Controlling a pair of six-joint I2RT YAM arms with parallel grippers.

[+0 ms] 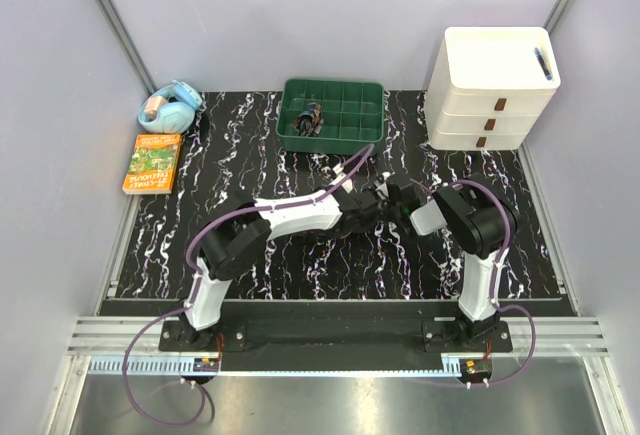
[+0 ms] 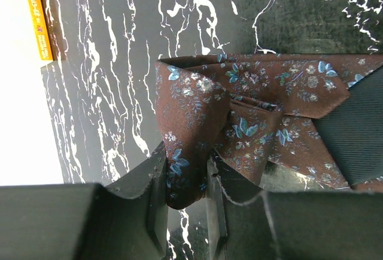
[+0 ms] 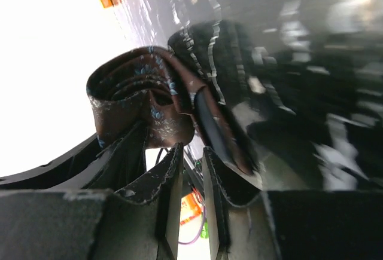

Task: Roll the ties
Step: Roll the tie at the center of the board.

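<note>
The two arms met over the middle of the black table (image 1: 250, 160) with white streaks. The tie (image 2: 263, 92) was there between them, held up off the table. It was brown cloth with little blue flowers on it. The left gripper (image 2: 187, 164) was pinching a fold of the tie, and the cloth was squeezed tight between its two fingers (image 2: 157, 179). From there the tie ran off to the side, bunched and folded over itself, and its dark plain back showed at one edge. In the right wrist view, part of the tie was curled round into a loose roll, with a strip of it hanging down beside the roll. The roll sat right at the tips of the right gripper (image 3: 192, 152). Those fingers stood a little apart with a thin gap between them, but it was not clear if they were holding the cloth or just touching it. At the back of the table was a green tray (image 1: 333, 88) with many small boxes in it, and a small dark bundle (image 1: 310, 118) lay in one box. White drawers (image 1: 492, 85) stood at the back right. An orange book (image 1: 153, 162) lay at the left edge.
</note>
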